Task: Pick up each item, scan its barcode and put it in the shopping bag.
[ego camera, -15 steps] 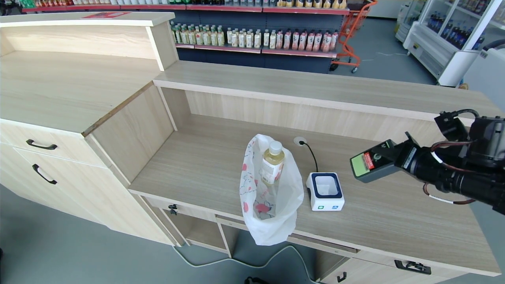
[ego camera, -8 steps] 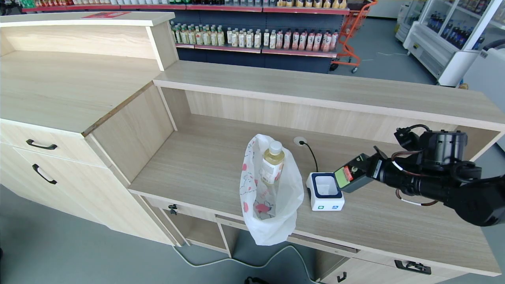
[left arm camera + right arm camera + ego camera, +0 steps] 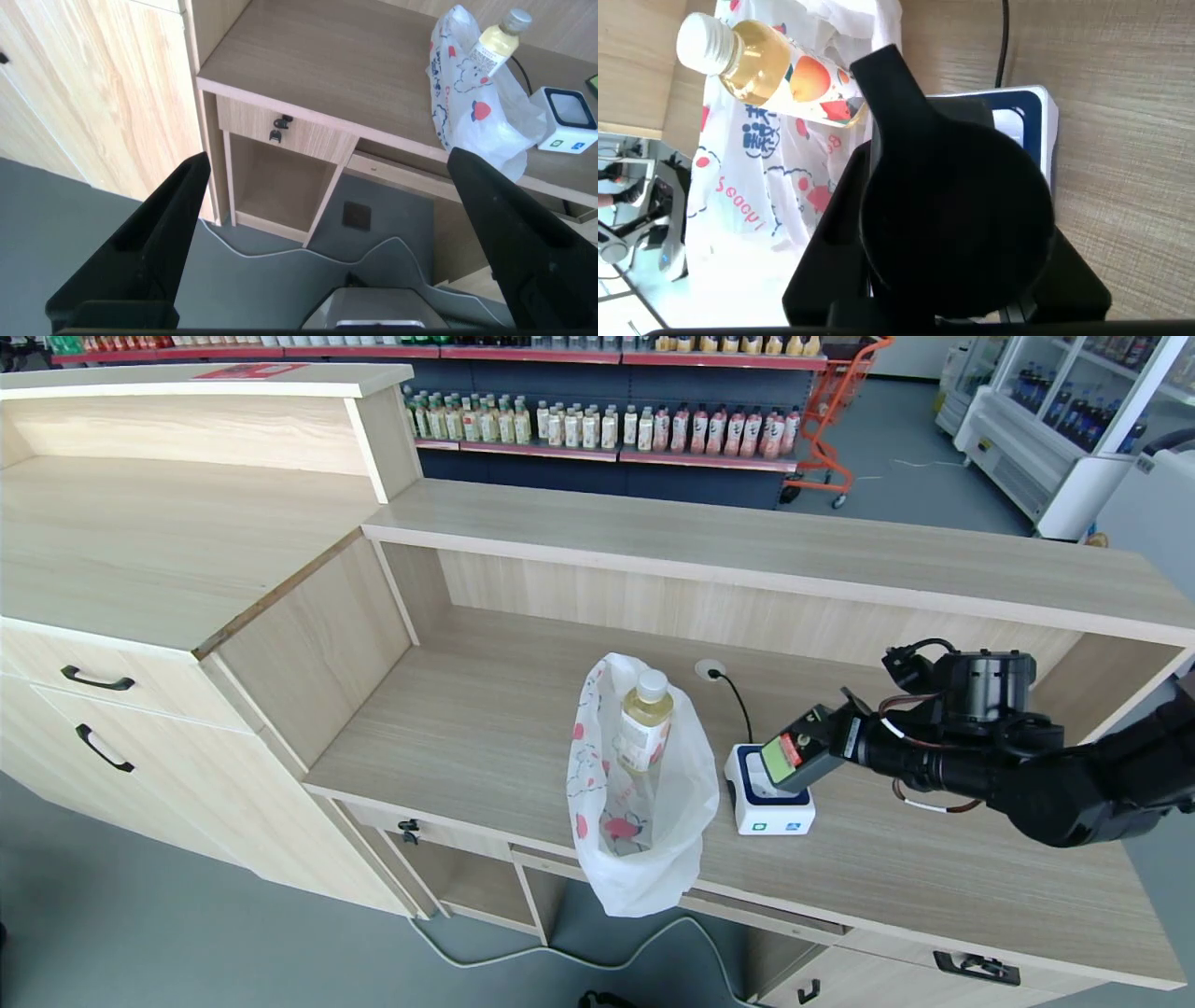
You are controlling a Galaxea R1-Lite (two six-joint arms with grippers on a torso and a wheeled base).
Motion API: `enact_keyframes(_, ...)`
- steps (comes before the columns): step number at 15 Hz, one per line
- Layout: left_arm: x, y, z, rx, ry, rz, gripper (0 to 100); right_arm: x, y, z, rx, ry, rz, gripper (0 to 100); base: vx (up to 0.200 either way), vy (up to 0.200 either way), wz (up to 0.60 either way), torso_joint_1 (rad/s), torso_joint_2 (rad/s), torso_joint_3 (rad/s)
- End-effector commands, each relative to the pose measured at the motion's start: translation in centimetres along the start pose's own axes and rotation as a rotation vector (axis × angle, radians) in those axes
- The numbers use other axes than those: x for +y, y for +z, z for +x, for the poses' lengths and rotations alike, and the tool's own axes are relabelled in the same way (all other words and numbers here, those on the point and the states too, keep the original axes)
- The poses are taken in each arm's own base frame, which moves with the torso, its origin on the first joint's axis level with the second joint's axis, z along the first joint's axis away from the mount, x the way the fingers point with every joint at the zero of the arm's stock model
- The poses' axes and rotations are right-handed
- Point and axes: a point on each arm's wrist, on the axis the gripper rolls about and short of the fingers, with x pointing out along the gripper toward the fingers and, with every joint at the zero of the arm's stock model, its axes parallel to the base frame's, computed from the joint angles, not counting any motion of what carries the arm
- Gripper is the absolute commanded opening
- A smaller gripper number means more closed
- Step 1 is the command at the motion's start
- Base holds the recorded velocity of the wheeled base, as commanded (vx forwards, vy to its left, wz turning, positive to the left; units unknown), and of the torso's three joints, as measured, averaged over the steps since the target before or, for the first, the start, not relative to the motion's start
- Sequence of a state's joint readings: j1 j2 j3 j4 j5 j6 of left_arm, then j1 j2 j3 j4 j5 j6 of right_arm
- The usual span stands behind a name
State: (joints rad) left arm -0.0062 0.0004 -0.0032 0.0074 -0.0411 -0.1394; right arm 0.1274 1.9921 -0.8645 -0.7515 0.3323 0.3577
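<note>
My right gripper (image 3: 838,744) is shut on a dark box (image 3: 795,759) with a green and red label. It holds the box just above the white and blue barcode scanner (image 3: 767,798) on the counter. In the right wrist view the dark box (image 3: 952,205) covers most of the scanner (image 3: 1035,117). Left of the scanner stands a white shopping bag (image 3: 635,803) with a yellow drink bottle (image 3: 646,719) upright inside it. My left gripper (image 3: 341,219) hangs open above counter height in front of the counter, far from the bag (image 3: 462,93).
The scanner's black cable (image 3: 738,702) runs back to a socket (image 3: 709,669) in the counter. A raised shelf (image 3: 747,537) runs along the back and a taller cabinet (image 3: 140,541) stands on the left. Bare countertop (image 3: 934,859) lies right of the scanner.
My right arm has carried the dark box leftward and down, from well right of the scanner to just above it. The bag, bottle and scanner have stayed put.
</note>
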Motion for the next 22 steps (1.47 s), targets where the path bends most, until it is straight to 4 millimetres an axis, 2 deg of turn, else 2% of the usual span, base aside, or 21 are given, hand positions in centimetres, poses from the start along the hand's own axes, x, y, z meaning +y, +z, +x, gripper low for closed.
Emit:
enact_keyframes(1,0.0,0.0,0.0,0.0,0.0,0.0,100,-0.3,-0.7,1.2,0.024,0.002,0.001,0,0.0,0.0,0.0,0.0,0.0,0.0)
enact_keyframes(11,0.0,0.0,0.0,-0.002,-0.001,0.0,100,1.1,-0.9,4.4,0.029,0.048,-0.03,0,0.0,0.0,0.0,0.0,0.0,0.0)
enact_keyframes(22,0.0,0.0,0.0,0.0,0.0,0.0,100,0.7,-1.5,5.1,0.034,0.011,-0.081,0,0.0,0.0,0.0,0.0,0.0,0.0)
